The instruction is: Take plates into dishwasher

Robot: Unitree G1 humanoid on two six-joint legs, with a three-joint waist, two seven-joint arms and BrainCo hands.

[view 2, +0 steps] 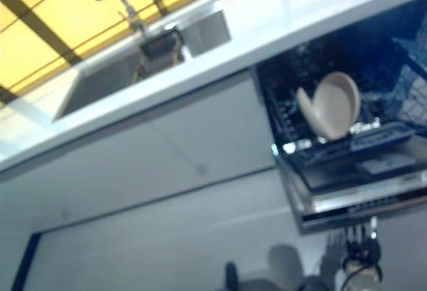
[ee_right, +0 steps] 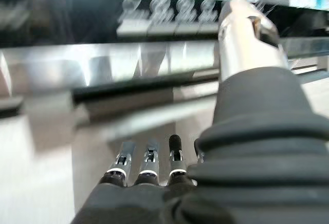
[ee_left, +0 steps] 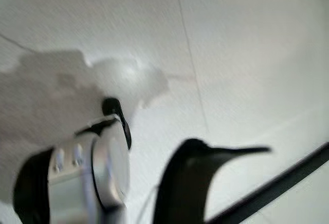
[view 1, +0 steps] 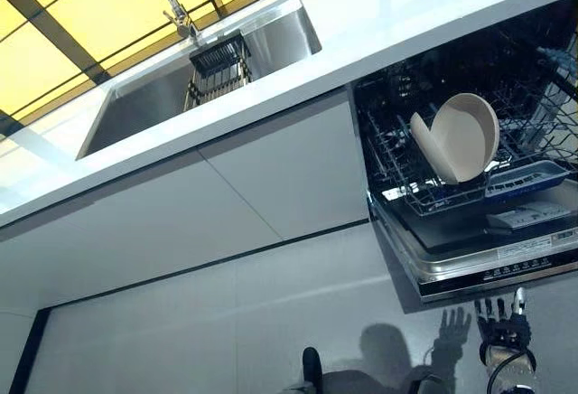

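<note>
The dishwasher stands open with its lower rack (view 1: 406,173) pulled out over the lowered door (view 1: 506,272). Two cream plates (view 1: 461,136) stand on edge in that rack, leaning against each other; the smaller one (view 1: 423,141) is partly hidden behind the larger. My right hand (view 1: 504,322) hangs just below the door's front edge, open and holding nothing. In the right wrist view its straight fingers (ee_right: 149,162) point at the door's shiny edge (ee_right: 103,70). The left wrist view shows blurred silver and black parts of my left hand (ee_left: 103,167) over the grey floor.
A steel sink (view 1: 153,96) with a tap (view 1: 176,10) is set in the white counter (view 1: 298,78) to the left. A black wire rack (view 1: 217,60) sits in the sink. A blue cutlery tray (view 1: 528,177) lies at the rack's front. Grey cabinet fronts (view 1: 226,204) fill the middle.
</note>
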